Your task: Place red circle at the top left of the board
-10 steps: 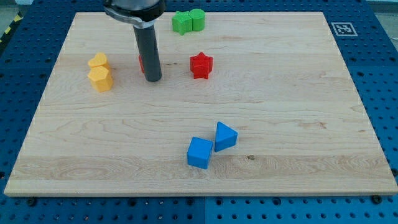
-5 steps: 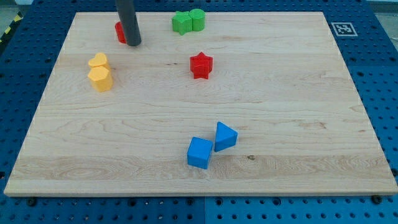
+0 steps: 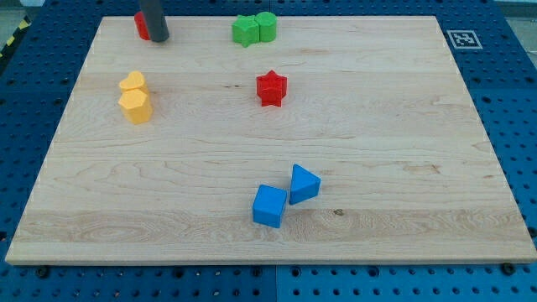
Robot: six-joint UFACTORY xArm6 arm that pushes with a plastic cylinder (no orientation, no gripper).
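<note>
The red circle (image 3: 141,26) sits near the board's top left corner, mostly hidden behind the dark rod; only its left edge shows. My tip (image 3: 159,39) rests on the board touching the circle's right side. A red star (image 3: 271,87) lies just below the board's centre top, far from my tip.
Two green blocks (image 3: 253,28) stand together at the top centre. A yellow heart (image 3: 132,82) and yellow hexagon (image 3: 136,106) sit together at the left. A blue cube (image 3: 269,205) and blue triangle-like block (image 3: 304,183) lie at the bottom centre. A marker tag (image 3: 462,38) is at the top right.
My tip has slid up and to the left, pushing the red circle from mid-left of the board to near the top left corner. Other blocks have not moved.
</note>
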